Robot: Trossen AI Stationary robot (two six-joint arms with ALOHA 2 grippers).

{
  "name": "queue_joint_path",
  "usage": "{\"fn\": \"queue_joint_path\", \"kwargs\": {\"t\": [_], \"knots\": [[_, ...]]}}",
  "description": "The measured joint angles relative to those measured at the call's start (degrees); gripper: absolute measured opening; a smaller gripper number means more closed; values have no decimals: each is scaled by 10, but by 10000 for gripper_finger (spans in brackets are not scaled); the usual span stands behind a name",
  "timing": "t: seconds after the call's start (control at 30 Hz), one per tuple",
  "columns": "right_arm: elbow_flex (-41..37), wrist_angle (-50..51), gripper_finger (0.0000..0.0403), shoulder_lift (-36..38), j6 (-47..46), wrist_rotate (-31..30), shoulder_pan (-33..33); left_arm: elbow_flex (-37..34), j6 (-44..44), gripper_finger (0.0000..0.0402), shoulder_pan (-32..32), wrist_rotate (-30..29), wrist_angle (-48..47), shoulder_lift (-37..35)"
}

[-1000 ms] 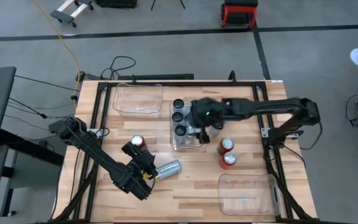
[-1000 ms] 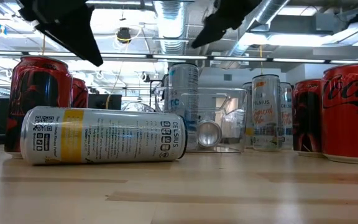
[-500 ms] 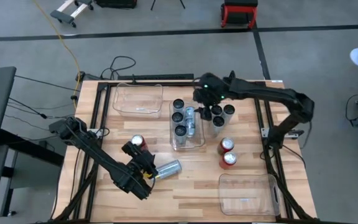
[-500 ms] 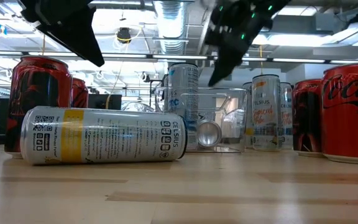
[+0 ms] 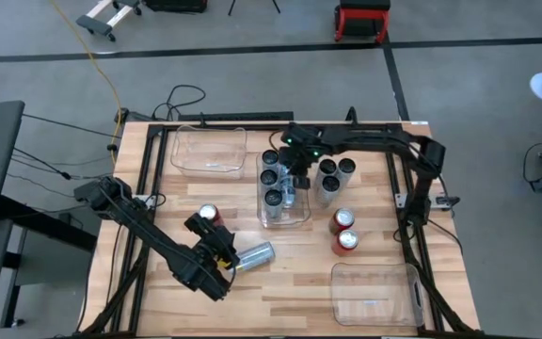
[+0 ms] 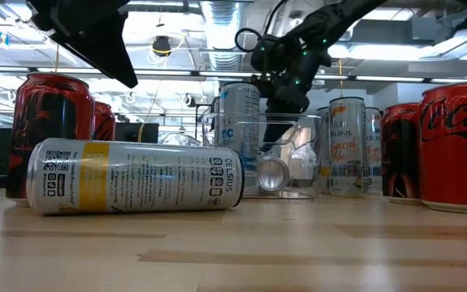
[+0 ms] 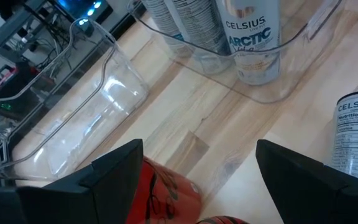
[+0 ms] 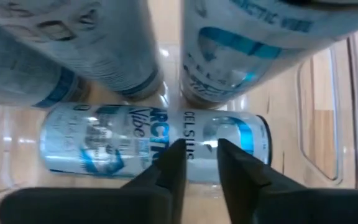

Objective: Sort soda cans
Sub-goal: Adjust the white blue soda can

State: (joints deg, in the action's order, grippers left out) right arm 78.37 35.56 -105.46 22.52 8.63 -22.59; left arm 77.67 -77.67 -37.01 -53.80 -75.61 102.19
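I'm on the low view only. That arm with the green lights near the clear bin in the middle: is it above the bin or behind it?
Observer: Seen from above, that is the right gripper, and it hangs over the middle bin, not behind it.
Operator: What lies under it?
Observer: A silver can on its side on the bin's floor, beside three upright cans in the same bin.
Operator: And the dark arm at my top left?
Observer: That is the left gripper. It is open, with a red can showing between its fingers, not gripped.
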Motion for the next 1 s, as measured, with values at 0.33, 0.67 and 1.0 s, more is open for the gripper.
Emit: {"fn": "queue_joint_path", "kwargs": {"t": [0.33,0.67,1.0], "knots": [[0,-60,9,-8,1,-74,-8,0,4,306,9,0,-5,0],[2,-69,2,-51,7,-98,-15,0,40,306,36,0,-7,0],[2,-80,1,-60,-1,-119,-15,0,54,306,59,1,-10,0]]}}
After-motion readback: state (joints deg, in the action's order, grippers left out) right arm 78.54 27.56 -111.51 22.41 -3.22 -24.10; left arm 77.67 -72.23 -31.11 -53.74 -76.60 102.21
